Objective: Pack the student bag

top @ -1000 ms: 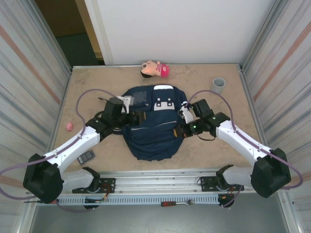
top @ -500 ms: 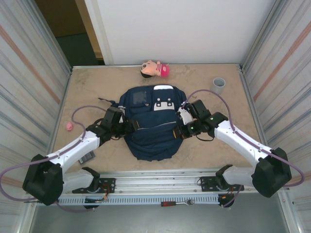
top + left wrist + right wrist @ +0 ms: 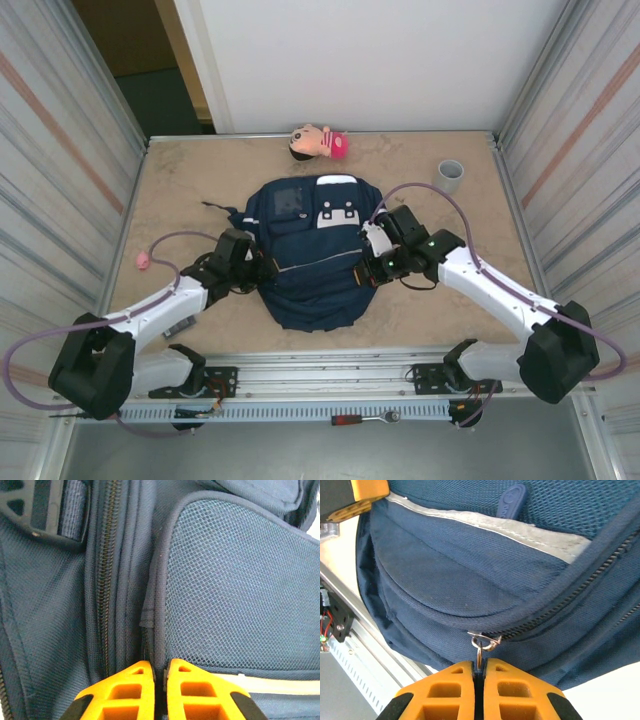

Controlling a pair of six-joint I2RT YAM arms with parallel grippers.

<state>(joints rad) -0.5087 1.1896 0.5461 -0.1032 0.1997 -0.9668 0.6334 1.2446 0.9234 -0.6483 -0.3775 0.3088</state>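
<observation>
The right gripper [image 3: 480, 667] has its orange fingers [image 3: 445, 690] pressed together on the small metal pull [image 3: 481, 645] of a zip [image 3: 580, 587]. The zip runs up to the right across the navy bag [image 3: 435, 580]. Above it lie a grey stripe [image 3: 520, 532], blue mesh [image 3: 580, 505] and a dark rubber tab [image 3: 511, 501]. An orange piece [image 3: 367, 492] sits at the top left. A slotted metal rail [image 3: 365, 655] lies at the lower left.

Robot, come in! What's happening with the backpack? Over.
Left gripper shut on student bag, at mesh pocket edge. Right gripper shut on zipper ring. Nothing else on top.
</observation>
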